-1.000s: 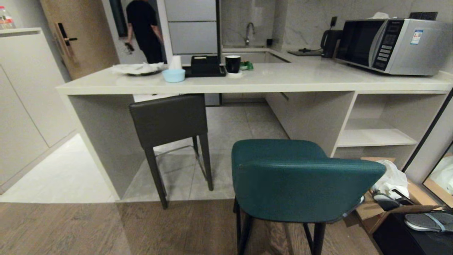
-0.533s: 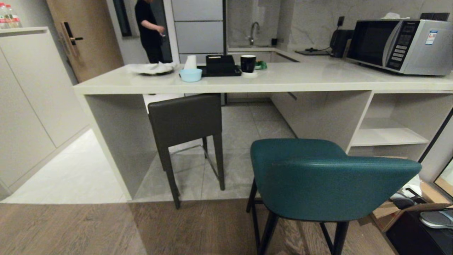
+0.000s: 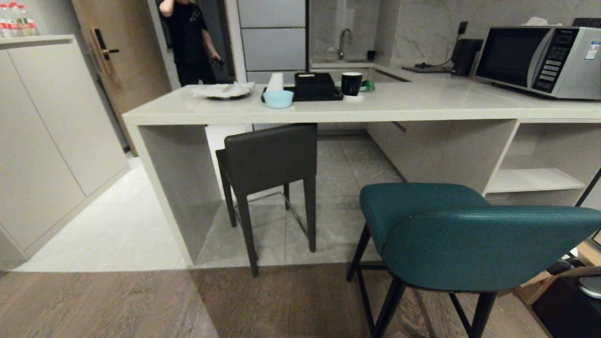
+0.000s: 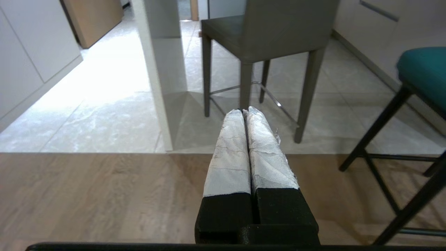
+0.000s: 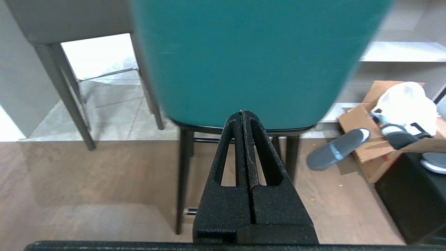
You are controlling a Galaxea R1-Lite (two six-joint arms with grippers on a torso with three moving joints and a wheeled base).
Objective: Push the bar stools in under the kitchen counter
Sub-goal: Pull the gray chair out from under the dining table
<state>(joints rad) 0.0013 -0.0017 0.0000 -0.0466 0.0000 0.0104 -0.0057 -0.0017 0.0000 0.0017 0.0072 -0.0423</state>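
In your head view neither arm shows. The teal stool [image 3: 474, 234] runs off the right edge at its backrest and off the bottom at its legs, so you can see only one of its feet. The grey stool [image 3: 270, 157] has its seat front tucked behind its backrest and under the kitchen counter [image 3: 328, 110]. The microwave [image 3: 544, 61] is cut by the right edge. The person [image 3: 188, 40] is cropped at the head by the top edge and hidden below the waist by the counter. What lies on the plate [image 3: 223, 91] is too small to tell. In your right wrist view the teal backrest fills the top middle of the frame and hides the counter; its edges are blurred.
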